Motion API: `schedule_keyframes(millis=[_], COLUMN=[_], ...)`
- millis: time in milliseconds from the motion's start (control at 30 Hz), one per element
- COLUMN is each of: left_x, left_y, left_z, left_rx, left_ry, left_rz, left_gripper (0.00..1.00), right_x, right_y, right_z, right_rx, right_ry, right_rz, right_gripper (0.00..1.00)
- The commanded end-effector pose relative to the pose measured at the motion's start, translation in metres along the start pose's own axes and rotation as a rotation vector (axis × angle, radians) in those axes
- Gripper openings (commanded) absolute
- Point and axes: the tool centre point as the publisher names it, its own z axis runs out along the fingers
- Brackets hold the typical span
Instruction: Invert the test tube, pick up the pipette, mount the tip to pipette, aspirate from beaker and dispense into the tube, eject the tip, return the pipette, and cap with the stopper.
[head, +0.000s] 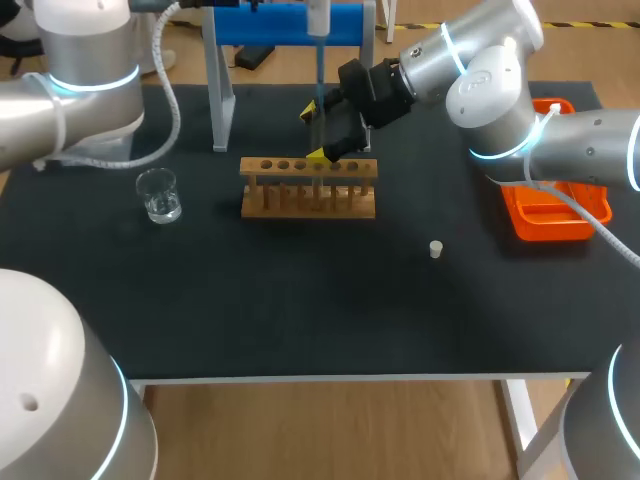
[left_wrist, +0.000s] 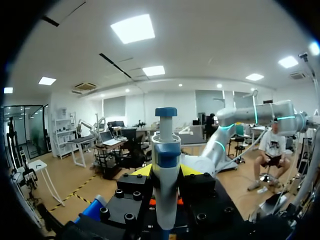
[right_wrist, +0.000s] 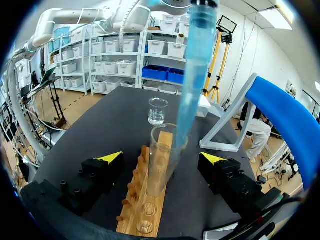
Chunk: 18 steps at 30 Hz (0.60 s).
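In the left wrist view my left gripper (left_wrist: 166, 171) is shut on the white and blue pipette (left_wrist: 166, 165), which stands upright between its fingers. In the head view the pipette (head: 318, 18) hangs over the wooden rack (head: 308, 187). Its long blue tip (right_wrist: 192, 75) reaches down into the mouth of a clear test tube (right_wrist: 162, 160) that stands upright in the rack (right_wrist: 145, 210). My right gripper (right_wrist: 162, 157) is open, with its fingers wide on either side of the tube and not touching it. In the head view the right gripper (head: 315, 135) sits just behind the rack.
A glass beaker (head: 159, 195) with clear liquid stands left of the rack, also in the right wrist view as the beaker (right_wrist: 157, 111) beyond the rack. A small white stopper (head: 436, 249) lies on the mat at the right. An orange tray (head: 550, 205) sits at the right edge. A blue-topped stand (head: 290, 25) is behind the rack.
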Motion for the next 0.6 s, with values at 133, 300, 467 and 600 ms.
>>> schedule_keyframes(millis=[133, 300, 467, 600], left_x=[-0.001, 0.004, 0.006, 0.007], left_y=[0.001, 0.002, 0.003, 0.004], left_z=[0.005, 0.004, 0.004, 0.003], left_rx=[-0.011, -0.046, -0.079, -0.085], left_ry=[0.037, 0.038, 0.044, 0.039], left_rz=[-0.004, -0.010, -0.009, -0.005], left_gripper=[0.00, 0.00, 0.00, 0.00], right_x=[-0.001, -0.001, -0.001, -0.001], right_y=[0.000, 0.000, 0.000, 0.000], right_z=[0.000, 0.000, 0.000, 0.000], right_rx=[0.001, 0.001, 0.001, 0.001], right_ry=[0.001, 0.001, 0.001, 0.001], right_rz=[0.000, 0.000, 0.000, 0.000], right_gripper=[1.00, 1.00, 1.00, 1.00])
